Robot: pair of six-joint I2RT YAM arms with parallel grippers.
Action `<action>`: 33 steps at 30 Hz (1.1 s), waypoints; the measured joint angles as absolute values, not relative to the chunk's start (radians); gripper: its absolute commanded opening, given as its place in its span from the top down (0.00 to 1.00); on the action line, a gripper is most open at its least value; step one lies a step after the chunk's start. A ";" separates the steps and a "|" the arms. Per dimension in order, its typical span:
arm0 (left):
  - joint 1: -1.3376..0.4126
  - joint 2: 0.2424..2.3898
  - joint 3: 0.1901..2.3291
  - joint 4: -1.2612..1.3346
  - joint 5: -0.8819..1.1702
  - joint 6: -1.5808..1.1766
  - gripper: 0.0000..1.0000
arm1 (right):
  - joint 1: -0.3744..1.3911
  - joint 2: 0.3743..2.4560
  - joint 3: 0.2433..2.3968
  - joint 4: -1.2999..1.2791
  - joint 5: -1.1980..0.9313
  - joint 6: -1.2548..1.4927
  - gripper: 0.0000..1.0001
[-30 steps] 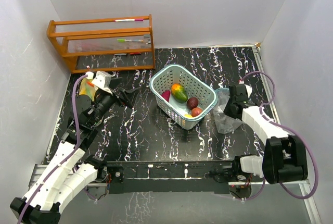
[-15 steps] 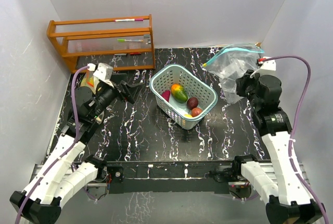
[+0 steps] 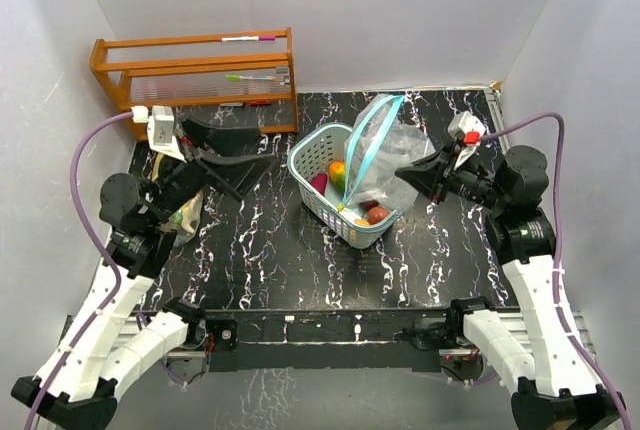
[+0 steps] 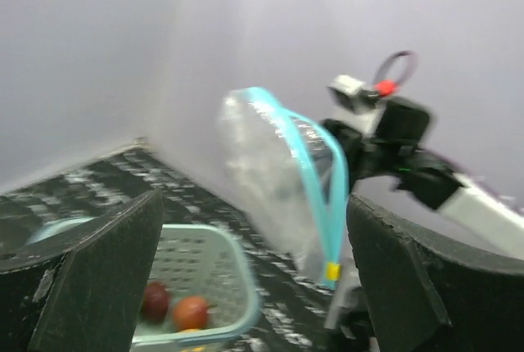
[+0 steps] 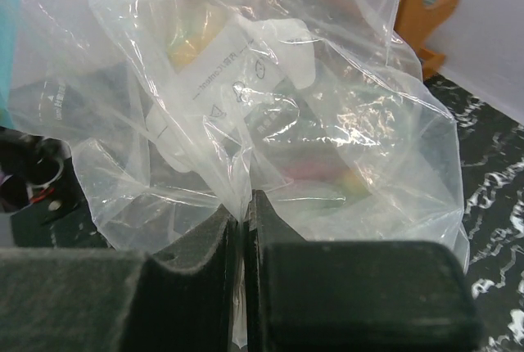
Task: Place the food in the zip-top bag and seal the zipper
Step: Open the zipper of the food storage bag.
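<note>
The black, white-veined worktop (image 3: 300, 260) was enclosed by plain white walls (image 3: 400, 10), with a wooden rack (image 3: 200, 80) at the far left. The food (image 3: 375, 214) lay in the teal basket (image 3: 335, 130). The right end effector (image 3: 415, 175) was clamped on the zip-top bag (image 3: 385, 155), raised beside the basket. The left end effector (image 3: 248, 155) stood wide apart, holding nothing.

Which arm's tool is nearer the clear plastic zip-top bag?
Right. The right tool pinches the clear plastic zip-top bag over the pale teal mesh basket; the left tool, open, is left of the basket, not touching the bag.

Lab test cell; white walls (image 3: 400, 10), marbled table (image 3: 270, 250)
</note>
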State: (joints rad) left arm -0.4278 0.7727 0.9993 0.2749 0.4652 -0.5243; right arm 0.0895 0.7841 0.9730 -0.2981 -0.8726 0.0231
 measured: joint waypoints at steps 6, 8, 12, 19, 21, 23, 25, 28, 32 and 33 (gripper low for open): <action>-0.452 0.842 0.849 0.639 0.639 -0.852 0.26 | 0.089 0.728 0.918 -0.204 -0.991 0.088 0.92; -0.474 0.894 0.849 0.657 0.665 -0.891 0.27 | 0.089 0.726 0.918 -0.178 -1.005 0.105 0.92; -0.516 0.945 0.860 0.619 0.693 -0.898 0.27 | 0.089 0.735 0.918 -0.155 -1.012 0.122 0.92; -0.532 0.951 0.933 0.590 0.698 -0.871 0.24 | 0.089 0.800 0.918 -0.148 -0.945 0.152 0.92; -0.535 0.952 0.941 0.591 0.698 -0.870 0.25 | 0.090 0.815 0.918 -0.150 -0.908 0.161 0.92; -0.541 0.955 0.941 0.588 0.696 -0.867 0.26 | 0.090 0.818 0.918 -0.152 -0.862 0.169 0.92; -0.545 0.961 0.941 0.578 0.688 -0.867 0.27 | 0.089 0.816 0.918 -0.149 -0.804 0.186 0.92; -0.548 0.980 0.941 0.552 0.654 -0.872 0.27 | 0.089 0.805 0.911 -0.128 -0.732 0.204 0.92; -0.548 1.036 0.949 0.529 0.604 -0.873 0.27 | 0.090 0.791 0.886 -0.111 -0.690 0.213 0.92; -0.549 1.053 0.957 0.525 0.595 -0.872 0.28 | 0.090 0.794 0.885 -0.111 -0.686 0.214 0.92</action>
